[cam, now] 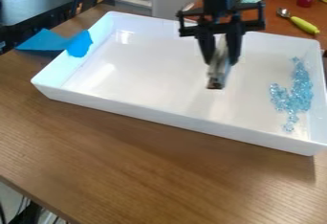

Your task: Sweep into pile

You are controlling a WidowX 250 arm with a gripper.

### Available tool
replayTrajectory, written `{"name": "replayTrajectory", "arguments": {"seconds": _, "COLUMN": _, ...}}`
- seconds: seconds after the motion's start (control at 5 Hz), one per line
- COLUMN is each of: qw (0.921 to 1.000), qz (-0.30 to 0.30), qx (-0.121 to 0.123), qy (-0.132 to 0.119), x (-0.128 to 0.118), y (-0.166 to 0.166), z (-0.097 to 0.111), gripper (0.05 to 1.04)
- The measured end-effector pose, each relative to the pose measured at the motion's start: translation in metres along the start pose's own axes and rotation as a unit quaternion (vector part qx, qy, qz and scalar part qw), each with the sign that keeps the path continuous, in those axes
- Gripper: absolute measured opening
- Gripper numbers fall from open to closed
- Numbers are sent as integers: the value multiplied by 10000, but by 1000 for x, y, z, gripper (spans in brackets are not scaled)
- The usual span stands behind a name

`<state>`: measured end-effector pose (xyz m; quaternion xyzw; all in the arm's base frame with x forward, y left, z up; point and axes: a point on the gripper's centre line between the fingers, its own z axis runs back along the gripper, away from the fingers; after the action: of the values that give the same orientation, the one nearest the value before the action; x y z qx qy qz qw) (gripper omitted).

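A brown wooden table (pixel 159 170) lies nearest, and on it sits the white tray (pixel 159 119). Along the tray's right side, clear blue beads (pixel 299 94) lie in a loose, uneven strip with a few stragglers at its near end. My gripper (pixel 222 64) hangs above the middle of the tray, well apart from them, my fingers pinching a pale, dark-tipped tool (pixel 217 74) that points down. Blue cloth (pixel 78 45) drapes over the left wall. Beyond the far wall rests a spoon with a yellow-green handle (pixel 304 25).
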<state>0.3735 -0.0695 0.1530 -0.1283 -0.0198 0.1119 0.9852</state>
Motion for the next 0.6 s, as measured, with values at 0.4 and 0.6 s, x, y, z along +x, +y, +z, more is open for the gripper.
{"name": "replayTrajectory", "arguments": {"seconds": 0.4, "qw": 9897, "qz": -959, "qx": 1036, "qy": -250, "x": -7, "y": 48, "z": -38, "gripper": 364}}
{"name": "replayTrajectory", "arguments": {"seconds": 0.6, "qw": 9815, "qz": -1316, "qx": 1305, "qy": -487, "x": -11, "y": 54, "z": -47, "gripper": 364}}
